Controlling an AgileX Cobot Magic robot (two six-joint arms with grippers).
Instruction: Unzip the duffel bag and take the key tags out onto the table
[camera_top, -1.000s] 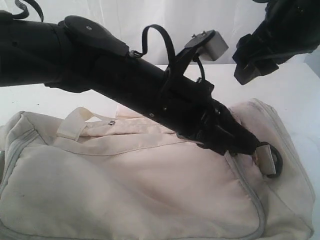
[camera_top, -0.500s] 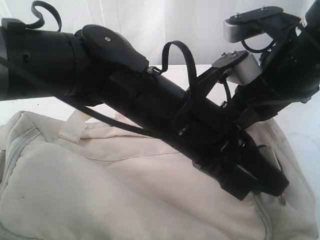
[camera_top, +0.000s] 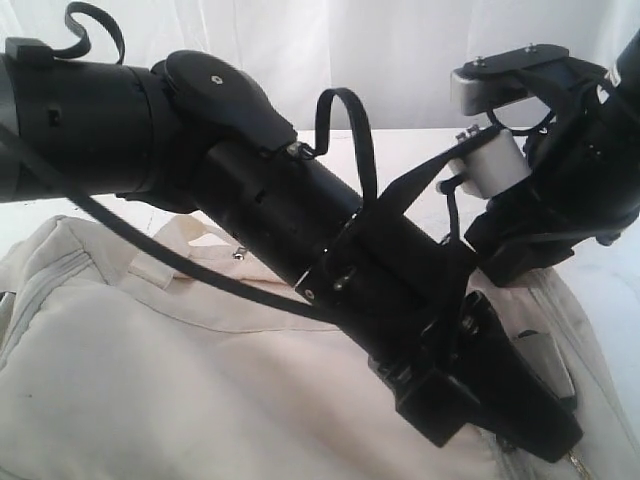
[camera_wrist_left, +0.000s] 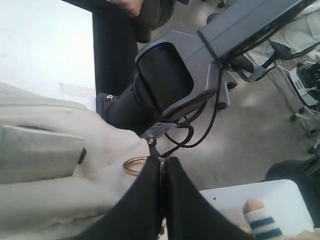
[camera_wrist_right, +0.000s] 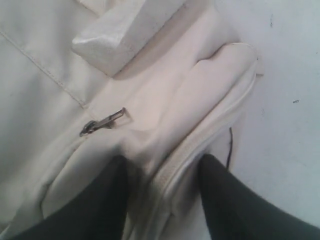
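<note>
The cream duffel bag (camera_top: 150, 380) fills the lower exterior view on the white table (camera_wrist_right: 285, 100). My left gripper (camera_wrist_left: 162, 161) is shut at the bag's right end, with a thin metal zipper pull pinched between its fingers; in the exterior view it sits low right (camera_top: 545, 425). My right gripper (camera_wrist_right: 164, 160) is open, its fingers (camera_wrist_right: 112, 200) straddling a fold of the bag with a piped zipper seam (camera_wrist_right: 200, 145). Another zipper pull (camera_wrist_right: 102, 122) lies flat on the fabric just beyond it. The key tags are hidden.
My left arm (camera_top: 280, 220) crosses the whole exterior view and covers much of the bag. The right arm (camera_top: 570, 200) hangs at upper right. A webbing handle (camera_wrist_right: 125, 35) lies on the bag. A brass-coloured ring (camera_wrist_left: 134, 165) is caught at my left gripper's fingertips.
My left arm has slid lower and further right along the bag. The right arm has come down onto the bag's end and its jaws have narrowed around the fold.
</note>
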